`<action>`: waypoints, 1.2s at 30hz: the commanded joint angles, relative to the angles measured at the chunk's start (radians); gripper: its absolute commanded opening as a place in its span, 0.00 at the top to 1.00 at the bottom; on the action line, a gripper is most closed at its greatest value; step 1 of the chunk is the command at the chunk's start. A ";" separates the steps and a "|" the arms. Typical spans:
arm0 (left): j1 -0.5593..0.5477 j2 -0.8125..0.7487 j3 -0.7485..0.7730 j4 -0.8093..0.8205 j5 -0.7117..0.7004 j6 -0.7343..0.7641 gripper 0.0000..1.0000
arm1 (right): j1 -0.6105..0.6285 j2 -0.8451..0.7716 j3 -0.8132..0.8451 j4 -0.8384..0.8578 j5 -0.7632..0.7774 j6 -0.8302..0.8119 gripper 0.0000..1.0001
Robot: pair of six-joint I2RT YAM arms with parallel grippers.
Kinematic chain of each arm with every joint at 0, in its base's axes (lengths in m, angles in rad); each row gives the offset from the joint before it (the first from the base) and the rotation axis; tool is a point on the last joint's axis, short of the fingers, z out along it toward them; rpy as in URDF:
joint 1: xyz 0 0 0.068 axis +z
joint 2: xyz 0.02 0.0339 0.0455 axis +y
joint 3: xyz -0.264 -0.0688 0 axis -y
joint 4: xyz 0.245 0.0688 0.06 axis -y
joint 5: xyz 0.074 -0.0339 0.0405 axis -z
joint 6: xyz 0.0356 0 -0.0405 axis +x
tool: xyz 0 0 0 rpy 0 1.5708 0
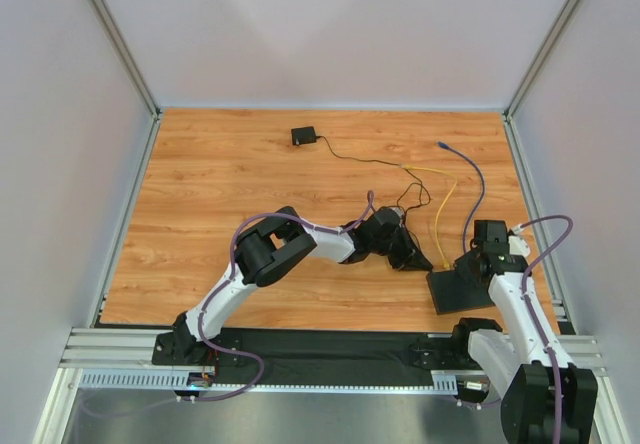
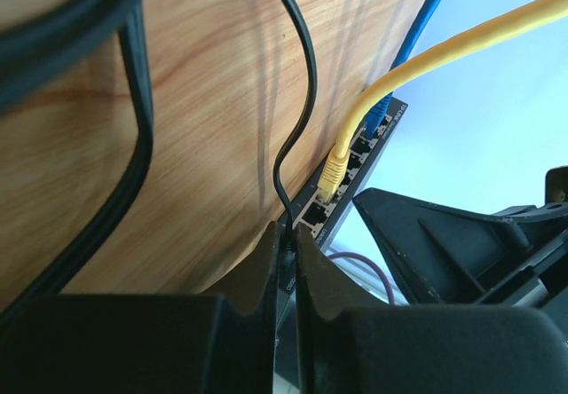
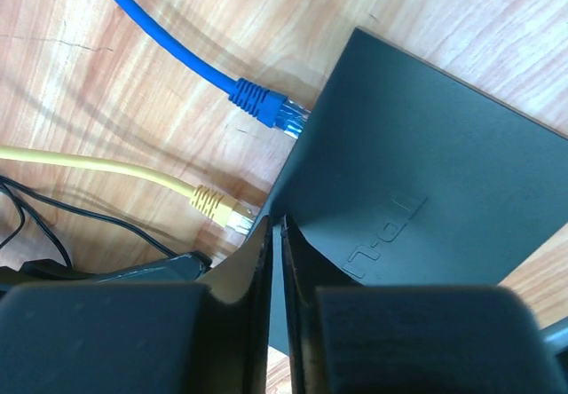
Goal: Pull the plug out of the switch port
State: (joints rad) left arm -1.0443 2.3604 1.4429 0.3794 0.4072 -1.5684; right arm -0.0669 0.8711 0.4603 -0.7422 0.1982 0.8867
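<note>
The switch (image 1: 455,289) is a flat black box at the near right of the table. Its port row shows in the left wrist view (image 2: 355,156). A yellow plug (image 2: 332,174) and a blue plug (image 2: 380,113) sit in its ports. My left gripper (image 2: 288,241) is shut on a small black plug of a thin black cord (image 2: 302,74) at the near end of the port row. It shows from above just left of the switch (image 1: 418,260). My right gripper (image 3: 276,225) is shut, with its tips on the switch top (image 3: 417,172) by the port edge.
The yellow cable (image 1: 443,214) and the blue cable (image 1: 478,179) run toward the back right. A small black square adapter (image 1: 303,136) lies at the back, its thin cord trailing toward the switch. White walls enclose the wooden table (image 1: 220,204).
</note>
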 commanded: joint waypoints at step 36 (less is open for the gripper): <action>0.004 0.013 -0.029 0.138 0.033 -0.019 1.00 | 0.157 0.419 0.205 -0.111 0.193 -0.051 0.59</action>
State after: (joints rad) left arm -1.0409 2.3642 1.4197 0.4454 0.4160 -1.5574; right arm 0.0834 1.2533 0.6811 -0.8570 0.3973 0.8215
